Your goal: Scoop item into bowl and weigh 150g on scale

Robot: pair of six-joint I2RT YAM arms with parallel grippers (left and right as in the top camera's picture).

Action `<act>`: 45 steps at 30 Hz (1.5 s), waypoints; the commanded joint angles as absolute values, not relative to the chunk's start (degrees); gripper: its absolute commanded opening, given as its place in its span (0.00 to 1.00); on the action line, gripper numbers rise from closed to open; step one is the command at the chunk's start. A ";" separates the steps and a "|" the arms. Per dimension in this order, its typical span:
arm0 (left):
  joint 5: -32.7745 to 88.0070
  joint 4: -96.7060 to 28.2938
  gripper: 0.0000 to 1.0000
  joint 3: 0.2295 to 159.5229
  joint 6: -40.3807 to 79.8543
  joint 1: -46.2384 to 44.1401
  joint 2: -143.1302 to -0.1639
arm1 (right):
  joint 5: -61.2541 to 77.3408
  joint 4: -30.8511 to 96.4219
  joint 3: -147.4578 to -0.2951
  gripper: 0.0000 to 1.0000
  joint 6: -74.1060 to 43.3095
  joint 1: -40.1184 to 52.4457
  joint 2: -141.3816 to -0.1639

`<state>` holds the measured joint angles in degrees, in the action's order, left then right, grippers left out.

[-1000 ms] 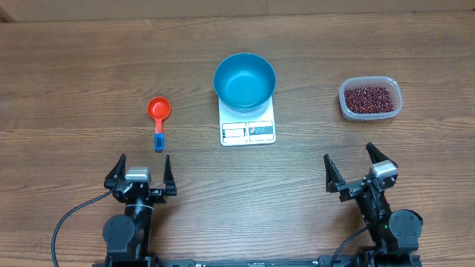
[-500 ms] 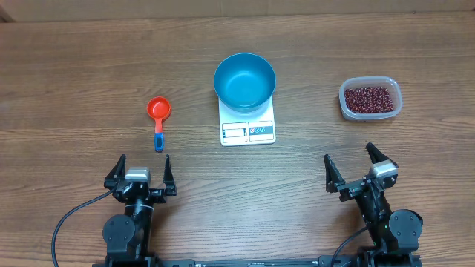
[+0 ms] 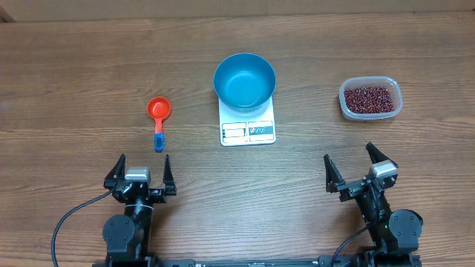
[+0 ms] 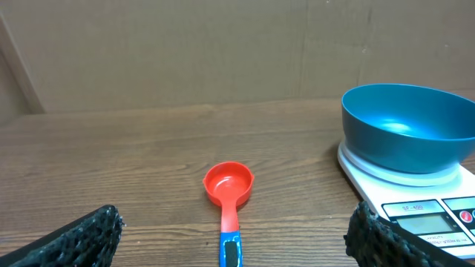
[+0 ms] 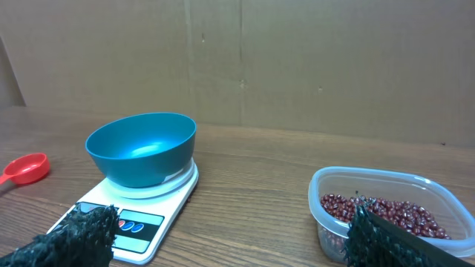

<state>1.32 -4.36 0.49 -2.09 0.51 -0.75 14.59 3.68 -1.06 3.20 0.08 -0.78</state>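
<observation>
The empty blue bowl (image 3: 245,80) stands on the white scale (image 3: 248,127) at the table's middle; both also show in the wrist views, bowl (image 4: 407,127) (image 5: 141,147) and scale (image 4: 419,194) (image 5: 145,208). Dark red-brown beans (image 3: 369,98) (image 5: 378,213) fill a clear plastic tub (image 3: 370,99) at the right. A red scoop with a blue handle (image 3: 158,119) (image 4: 229,195) lies left of the scale. My left gripper (image 3: 140,171) (image 4: 236,237) is open near the front edge, just in front of the scoop's handle. My right gripper (image 3: 358,168) (image 5: 234,237) is open, in front of the tub.
The wooden table (image 3: 74,67) stretches wide around the objects. A brown cardboard wall (image 4: 185,52) stands behind the table's far edge.
</observation>
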 commanded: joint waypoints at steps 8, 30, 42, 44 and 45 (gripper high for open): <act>1.10 -4.47 1.00 0.27 -2.76 0.82 -0.23 | 14.24 3.55 -0.45 1.00 3.05 -0.05 -0.16; 1.06 -4.49 1.00 0.27 -2.59 0.84 -0.25 | 14.24 3.55 -0.45 1.00 3.05 -0.05 -0.16; 1.08 -4.49 1.00 0.27 -0.25 0.84 -0.25 | 14.24 3.55 -0.45 1.00 3.05 -0.05 -0.16; 1.08 -4.47 1.00 0.27 0.38 0.84 -0.25 | 14.24 3.55 -0.45 1.00 3.05 -0.05 -0.16; 1.08 -4.49 1.00 0.27 0.71 0.84 -0.25 | 14.24 3.55 -0.45 1.00 3.05 -0.05 -0.16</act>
